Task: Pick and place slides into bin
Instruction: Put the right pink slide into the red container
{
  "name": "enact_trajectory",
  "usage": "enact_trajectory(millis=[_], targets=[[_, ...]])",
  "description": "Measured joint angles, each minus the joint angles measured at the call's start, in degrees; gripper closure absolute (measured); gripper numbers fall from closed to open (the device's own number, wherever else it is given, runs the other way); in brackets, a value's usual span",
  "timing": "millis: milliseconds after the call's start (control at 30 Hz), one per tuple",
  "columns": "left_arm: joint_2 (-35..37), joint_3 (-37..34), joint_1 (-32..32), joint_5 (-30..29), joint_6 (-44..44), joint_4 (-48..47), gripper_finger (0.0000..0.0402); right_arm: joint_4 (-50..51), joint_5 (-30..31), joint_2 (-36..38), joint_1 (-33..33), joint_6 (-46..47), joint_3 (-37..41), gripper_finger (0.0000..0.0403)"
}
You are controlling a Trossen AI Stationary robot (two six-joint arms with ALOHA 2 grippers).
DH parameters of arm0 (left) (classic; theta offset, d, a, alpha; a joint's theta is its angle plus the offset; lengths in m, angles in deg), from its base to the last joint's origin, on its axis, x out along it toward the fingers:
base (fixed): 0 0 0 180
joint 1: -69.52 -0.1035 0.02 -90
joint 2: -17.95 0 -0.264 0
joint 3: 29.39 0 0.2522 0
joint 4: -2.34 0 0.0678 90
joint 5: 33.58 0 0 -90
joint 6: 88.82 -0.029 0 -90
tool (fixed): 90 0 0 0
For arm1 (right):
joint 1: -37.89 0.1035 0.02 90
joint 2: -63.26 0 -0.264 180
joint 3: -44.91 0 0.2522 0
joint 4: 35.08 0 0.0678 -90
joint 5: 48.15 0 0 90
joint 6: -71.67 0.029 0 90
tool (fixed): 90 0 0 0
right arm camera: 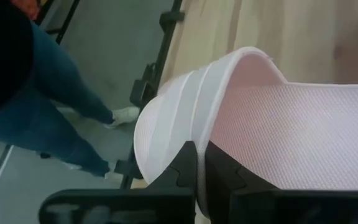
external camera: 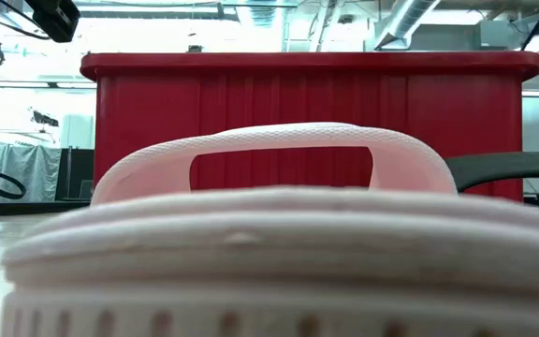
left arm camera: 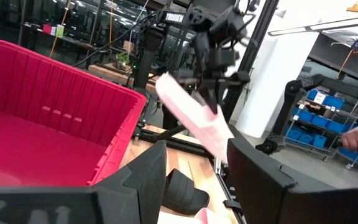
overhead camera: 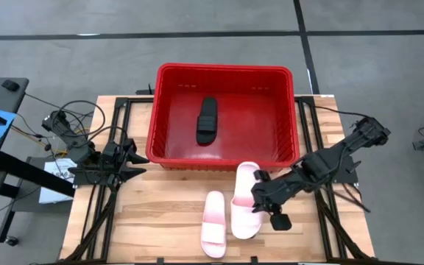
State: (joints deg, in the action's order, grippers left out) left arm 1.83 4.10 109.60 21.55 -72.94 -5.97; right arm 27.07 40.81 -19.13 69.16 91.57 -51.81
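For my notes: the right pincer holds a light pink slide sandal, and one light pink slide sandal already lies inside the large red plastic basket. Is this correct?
Not fully. In the high view, the sandal inside the large red plastic basket is a black slide sandal, not pink. The right pincer does hold a light pink slide sandal.

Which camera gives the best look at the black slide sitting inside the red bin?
The high view: it looks straight down into the bin and shows the whole black slide on its floor. The low view sees only the bin's outer wall, the left wrist view part of its inside, and the right wrist view shows only a sliver of its outside.
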Motion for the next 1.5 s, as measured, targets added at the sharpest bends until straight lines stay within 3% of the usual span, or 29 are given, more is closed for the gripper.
enact_trajectory(millis=[333, 667, 1300, 1500], targets=[[0.00, 0.00, 0.00, 0.00, 0.01, 0.00, 0.0241, 13.38, 1.57, 0.00, -6.39, -5.85, -13.20, 0.0403], [0.01, 0.00, 0.01, 0.00, -0.02, -0.04, 0.0241, 24.43, 0.07, 0.02, -20.29, -20.84, -21.79, 0.0403], [0.00, 0.00, 0.00, -0.04, -1.65, 0.00, 0.0241, 30.58, -35.61, 3.32, -61.29, -57.50, -23.98, 0.0403], [0.01, 0.00, 0.02, -0.06, -3.66, 0.00, 0.0241, 30.97, -45.30, 2.37, -72.43, -65.66, -19.04, 0.0403]])
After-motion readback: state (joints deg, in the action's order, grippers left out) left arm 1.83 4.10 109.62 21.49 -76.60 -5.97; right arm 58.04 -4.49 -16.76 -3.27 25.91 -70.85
